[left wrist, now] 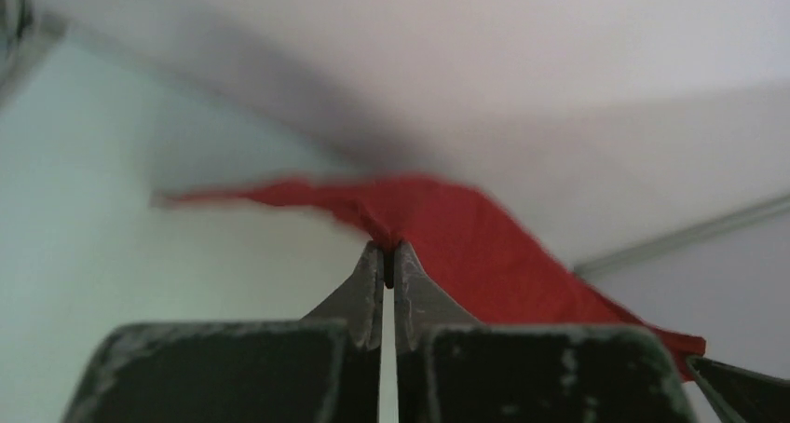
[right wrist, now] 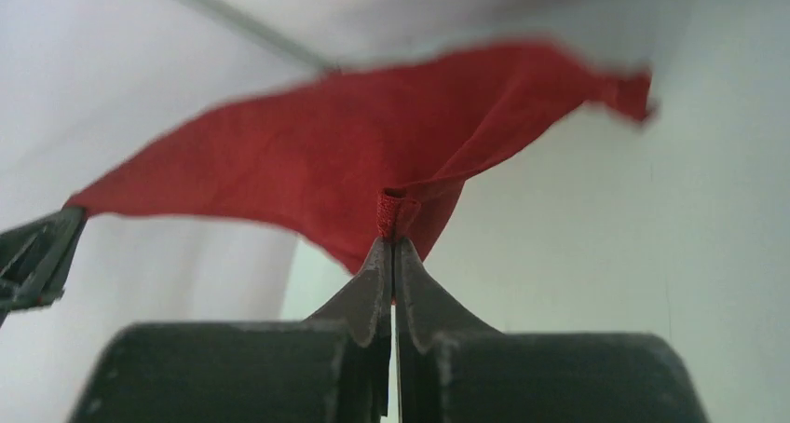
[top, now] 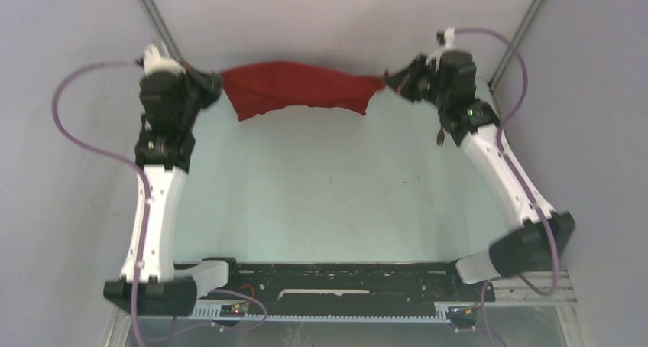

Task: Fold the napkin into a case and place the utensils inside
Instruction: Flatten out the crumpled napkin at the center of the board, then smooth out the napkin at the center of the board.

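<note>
step: spreading the napkin [top: 302, 87] | left claw [top: 216, 83]: clenched on one end | right claw [top: 391, 79]: clenched on the other end | napkin: aloft over the far worktop [top: 321, 194], sagging between them | why: likely pulled out flat, ready to lay down and fold

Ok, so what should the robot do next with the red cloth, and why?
Probably lower both arms together and lay the napkin flat on the table. The left gripper and the right gripper are each shut on one end. The cloth hangs stretched in the air between them, sagging in the middle, so it can't be folded into a case there.
</note>
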`<state>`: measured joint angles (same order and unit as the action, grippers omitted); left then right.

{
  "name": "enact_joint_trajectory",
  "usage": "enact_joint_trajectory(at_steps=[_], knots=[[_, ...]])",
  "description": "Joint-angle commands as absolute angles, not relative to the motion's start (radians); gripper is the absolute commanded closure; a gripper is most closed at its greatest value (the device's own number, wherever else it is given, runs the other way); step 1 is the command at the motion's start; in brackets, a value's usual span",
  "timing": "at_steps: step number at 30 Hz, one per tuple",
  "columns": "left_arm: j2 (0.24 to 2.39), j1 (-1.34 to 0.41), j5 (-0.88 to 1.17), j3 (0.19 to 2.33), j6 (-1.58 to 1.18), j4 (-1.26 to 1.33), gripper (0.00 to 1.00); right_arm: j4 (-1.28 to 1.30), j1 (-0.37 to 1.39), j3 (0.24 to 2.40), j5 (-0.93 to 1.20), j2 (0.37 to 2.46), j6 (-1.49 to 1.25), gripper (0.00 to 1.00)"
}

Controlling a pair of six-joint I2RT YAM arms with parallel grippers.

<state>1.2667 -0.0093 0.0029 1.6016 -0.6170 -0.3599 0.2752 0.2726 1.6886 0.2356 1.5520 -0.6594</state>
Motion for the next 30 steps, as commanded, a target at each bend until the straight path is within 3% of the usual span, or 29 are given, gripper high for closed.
enact_joint_trajectory(at_steps=[1, 5, 9, 14, 15, 16, 18, 19, 21, 24, 30], knots=[[0.950, -0.003, 0.094, 1.220, -0.675, -0.527, 1.00, 0.403, 0.363, 1.303, 0.207, 1.255, -0.645, 1.00], [0.780, -0.003, 0.072, 0.877, -0.640, -0.750, 1.00, 0.521, 0.391, 0.980, 0.141, 1.106, -0.657, 1.00], [0.674, -0.003, 0.076, 0.585, -0.783, -0.812, 1.00, 0.516, 0.381, 0.728, 0.112, 1.047, -0.654, 1.00], [0.640, -0.003, 0.077, 0.475, -0.965, -0.906, 1.00, 0.565, 0.367, 0.607, 0.142, 1.058, -0.665, 1.00], [0.639, -0.003, 0.063, 0.485, -0.970, -0.948, 0.98, 0.598, 0.383, 0.608, 0.131, 1.052, -0.670, 0.93], [0.638, -0.003, 0.049, 0.503, -0.979, -0.989, 0.87, 0.629, 0.393, 0.610, 0.124, 1.036, -0.670, 0.82], [0.619, -0.003, 0.014, 0.560, -0.977, -1.049, 0.76, 0.705, 0.396, 0.641, 0.094, 0.991, -0.666, 0.61], [0.603, -0.003, -0.024, 0.594, -0.974, -1.065, 0.65, 0.718, 0.396, 0.658, 0.087, 0.968, -0.653, 0.52], [0.577, -0.003, -0.091, 0.644, -0.962, -1.048, 0.35, 0.688, 0.386, 0.692, 0.085, 0.940, -0.618, 0.35], [0.633, -0.003, -0.128, 0.724, -0.897, -0.939, 0.24, 0.594, 0.334, 0.767, 0.033, 1.009, -0.575, 0.24], [0.934, -0.005, 0.234, 0.739, -0.829, -0.364, 0.16, 0.127, 0.230, 0.911, 0.270, 1.364, -0.532, 0.18]])
